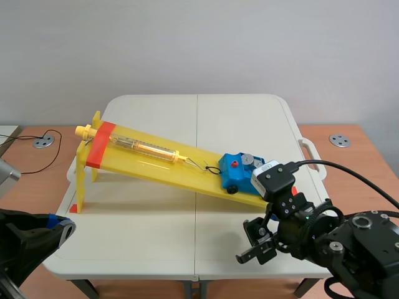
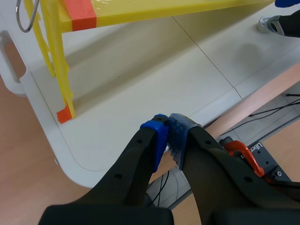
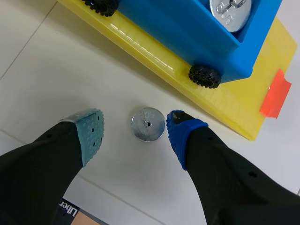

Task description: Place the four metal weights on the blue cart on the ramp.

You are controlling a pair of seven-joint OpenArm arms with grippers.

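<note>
A blue cart point(image 1: 235, 172) with black wheels stands near the low end of the yellow ramp point(image 1: 156, 159); in the right wrist view the cart point(image 3: 187, 28) carries at least one metal weight point(image 3: 229, 11). A round metal weight point(image 3: 148, 124) lies flat on the white table just beside the ramp's edge, between the spread fingers of my right gripper point(image 3: 136, 129), which is open above it. In the scene view this gripper point(image 1: 257, 240) hangs low at the table's front right. My left gripper point(image 2: 168, 136) is shut on nothing, over the table's front left corner.
The ramp's yellow legs point(image 2: 58, 70) with orange tape stand ahead of the left gripper. A yellow spring scale point(image 1: 134, 144) lies on the ramp, hooked to the cart. The white table point(image 1: 156, 230) has a seam down its middle; wooden desks flank it.
</note>
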